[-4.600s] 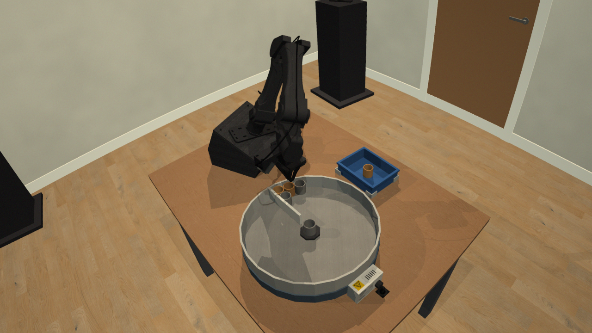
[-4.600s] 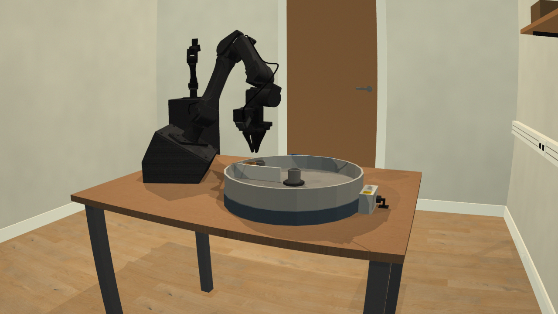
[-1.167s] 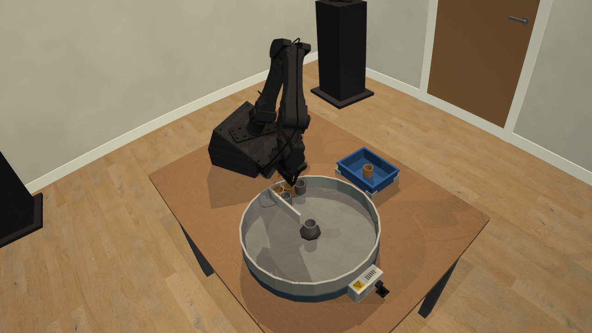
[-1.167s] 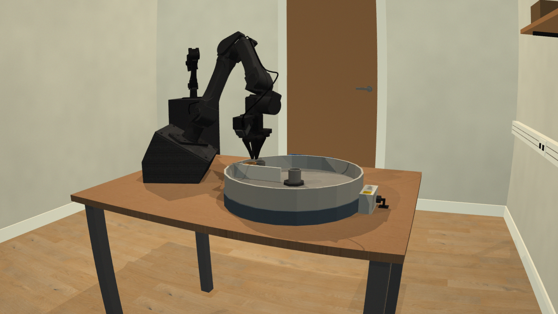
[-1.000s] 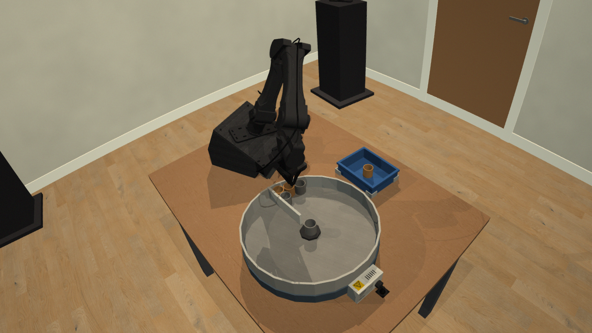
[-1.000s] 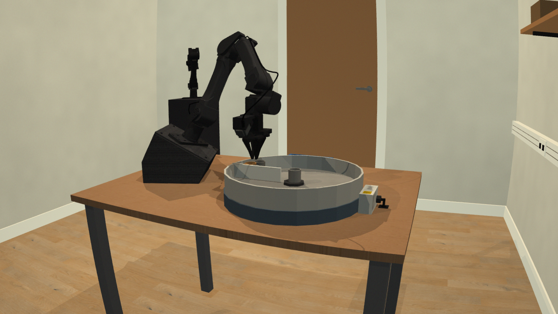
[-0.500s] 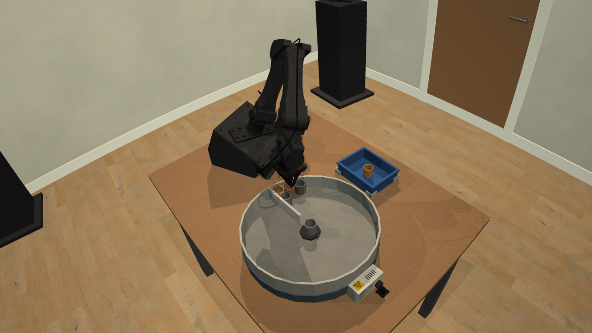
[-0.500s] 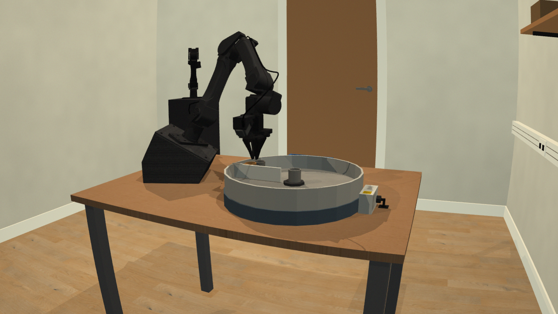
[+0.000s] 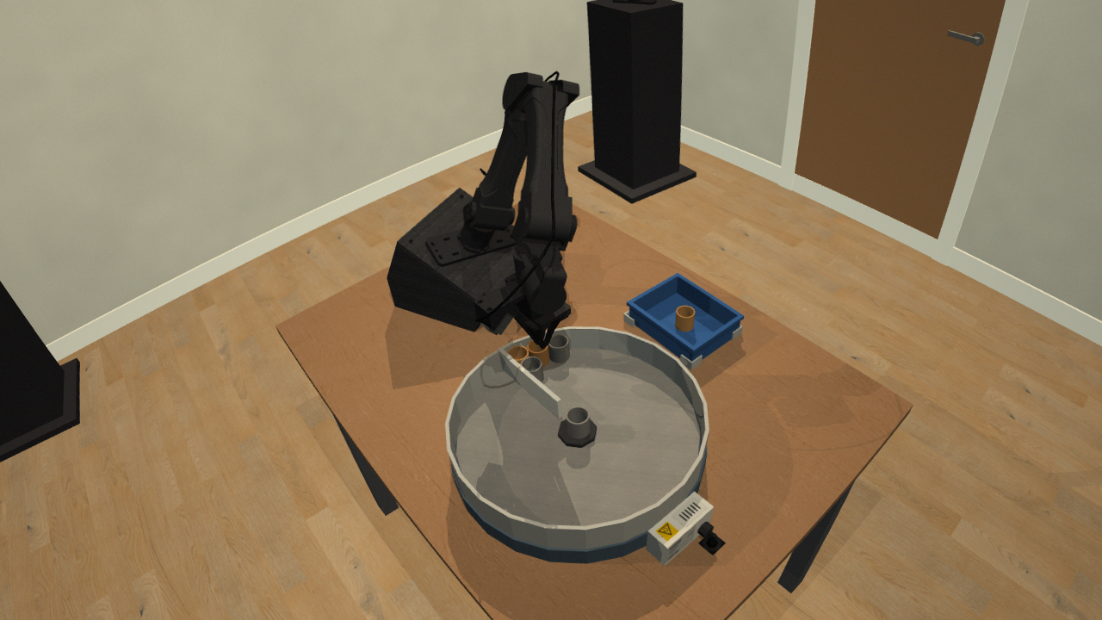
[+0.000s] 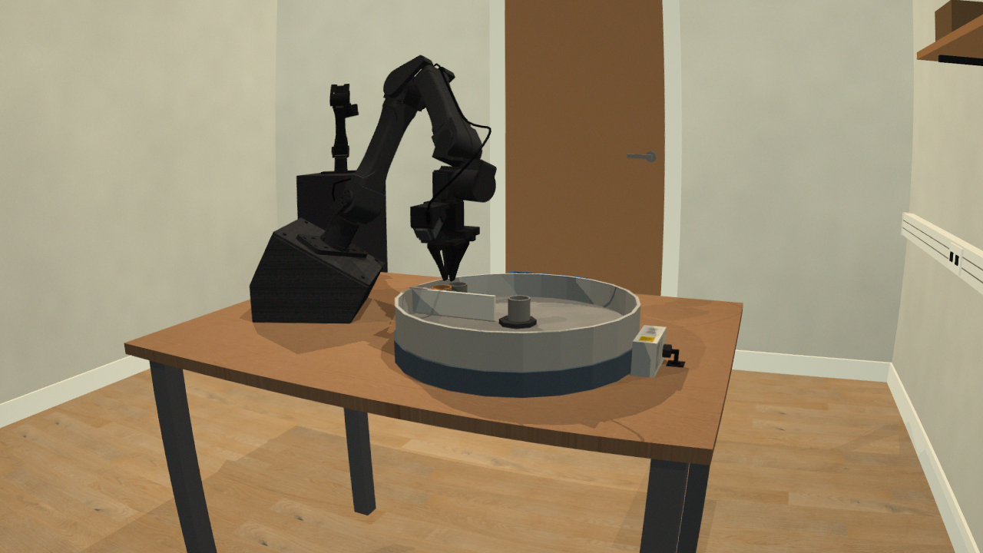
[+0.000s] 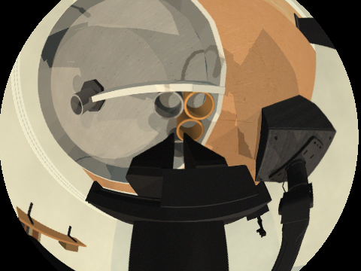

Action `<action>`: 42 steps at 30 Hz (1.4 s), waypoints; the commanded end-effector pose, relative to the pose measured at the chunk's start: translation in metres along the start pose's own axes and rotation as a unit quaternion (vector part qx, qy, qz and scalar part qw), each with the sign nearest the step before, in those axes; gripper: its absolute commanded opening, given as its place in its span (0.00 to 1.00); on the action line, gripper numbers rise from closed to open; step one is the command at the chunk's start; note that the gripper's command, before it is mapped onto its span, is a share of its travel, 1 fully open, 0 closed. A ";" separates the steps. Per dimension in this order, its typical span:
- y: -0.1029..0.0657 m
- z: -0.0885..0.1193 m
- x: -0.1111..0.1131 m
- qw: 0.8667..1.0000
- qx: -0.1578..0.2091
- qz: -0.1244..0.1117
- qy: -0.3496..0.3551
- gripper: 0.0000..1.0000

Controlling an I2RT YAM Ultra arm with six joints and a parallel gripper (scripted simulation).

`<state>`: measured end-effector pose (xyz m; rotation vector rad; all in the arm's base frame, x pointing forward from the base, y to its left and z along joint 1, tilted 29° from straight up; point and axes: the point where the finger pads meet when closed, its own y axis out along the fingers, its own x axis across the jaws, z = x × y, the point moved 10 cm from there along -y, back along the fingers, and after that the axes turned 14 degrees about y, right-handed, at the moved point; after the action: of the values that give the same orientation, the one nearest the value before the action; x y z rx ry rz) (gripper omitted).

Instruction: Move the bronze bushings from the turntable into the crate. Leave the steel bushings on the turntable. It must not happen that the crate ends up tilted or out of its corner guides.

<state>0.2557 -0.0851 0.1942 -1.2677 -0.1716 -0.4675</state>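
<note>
Nearly shut, with a thin gap and nothing held between the tips of the gripper (image 9: 545, 343) (image 10: 448, 278) (image 11: 179, 134). Just under the tips, one bronze bushing (image 9: 539, 357) (image 11: 191, 135) in the turntable (image 9: 578, 531) (image 10: 515, 350) (image 11: 219, 43). In the wrist view, a bit past the tips, another bronze bushing (image 9: 517, 354) (image 10: 441, 287) (image 11: 206, 110), next to a steel bushing (image 9: 531, 369) (image 10: 458, 286) (image 11: 169, 108), both by the white divider (image 9: 531, 381) (image 10: 453, 304) (image 11: 150, 89). Behind the tips, partly hidden there, a second steel bushing (image 9: 558, 348) (image 11: 178, 150). Well apart from the tips, a blue crate (image 9: 664, 331) (image 10: 518, 273) with one upright bronze bushing inside (image 9: 684, 318).
</note>
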 end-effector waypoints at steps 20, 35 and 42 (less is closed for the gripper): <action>-0.016 -0.001 0.007 1.000 -0.014 -0.023 -0.006 0.13; -0.016 -0.001 0.007 1.000 -0.015 -0.023 -0.006 0.13; -0.016 -0.001 0.007 1.000 -0.015 -0.023 -0.006 0.13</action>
<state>0.2557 -0.0851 0.1942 -1.2676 -0.1712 -0.4672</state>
